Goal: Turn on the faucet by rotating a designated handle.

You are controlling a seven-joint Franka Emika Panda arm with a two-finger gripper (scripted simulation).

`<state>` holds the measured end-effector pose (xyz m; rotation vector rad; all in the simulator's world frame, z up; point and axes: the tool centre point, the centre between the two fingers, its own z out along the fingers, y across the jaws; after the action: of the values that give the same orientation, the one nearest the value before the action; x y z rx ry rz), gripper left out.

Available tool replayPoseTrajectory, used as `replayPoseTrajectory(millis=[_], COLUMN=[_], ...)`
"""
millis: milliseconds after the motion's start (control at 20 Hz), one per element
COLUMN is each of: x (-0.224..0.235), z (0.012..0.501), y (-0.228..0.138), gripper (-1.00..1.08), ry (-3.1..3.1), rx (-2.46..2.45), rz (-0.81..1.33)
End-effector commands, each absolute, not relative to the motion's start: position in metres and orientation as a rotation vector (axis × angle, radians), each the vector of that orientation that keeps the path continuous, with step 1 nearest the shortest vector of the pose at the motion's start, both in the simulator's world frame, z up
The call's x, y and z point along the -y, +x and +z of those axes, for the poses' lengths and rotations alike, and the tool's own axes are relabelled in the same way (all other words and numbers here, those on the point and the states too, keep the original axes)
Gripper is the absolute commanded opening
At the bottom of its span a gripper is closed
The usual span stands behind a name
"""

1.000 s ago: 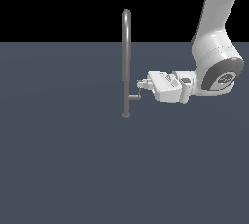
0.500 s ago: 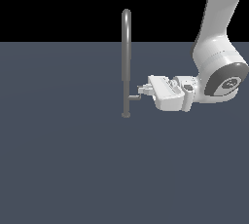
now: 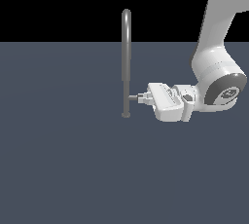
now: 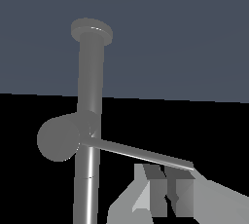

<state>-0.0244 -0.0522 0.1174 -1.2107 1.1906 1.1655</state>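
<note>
Gripper (image 3: 141, 98): positioned at centre frame in the exterior view, pointing horizontally toward the exterior view's left, fingertips at the outer end of the handle (image 3: 133, 98). In the wrist view the fingers (image 4: 181, 191) appear close together just under the tip of the thin lever (image 4: 141, 154). Whether they are clenched on the lever, or merely pressed against it, cannot be determined from either picture.

Handle: short horizontal stub low on the faucet (image 3: 126, 62), projecting toward the exterior view's right, just above the round base near centre frame. Faucet itself stands upright, arched top in the upper centre of the exterior view.

Floor (image 3: 58, 169): plain dark surface filling the lower part of the frame.

Assessment: approach appears complete, with the end effector at the lever. No evidence of water or of an end position; how much rotation is done cannot be read. The turning stroke is judged outstanding or incomplete.
</note>
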Motion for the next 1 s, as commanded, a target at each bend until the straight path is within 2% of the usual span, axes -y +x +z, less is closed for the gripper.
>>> replayPoseTrajectory(millis=[0,250,300,950], x=[0.052,0.052,0.052,0.053], z=[0.095,0.071,0.096,0.044], y=[-0.030,-0.035,-0.024,-0.017], gripper=[-1.00,-1.00,-1.00,-1.00], ry=[-1.199,-1.192,-1.212,-1.192], rx=[-1.209,-1.219,-1.184,-1.218], rz=[1.179,1.188,1.165,1.188])
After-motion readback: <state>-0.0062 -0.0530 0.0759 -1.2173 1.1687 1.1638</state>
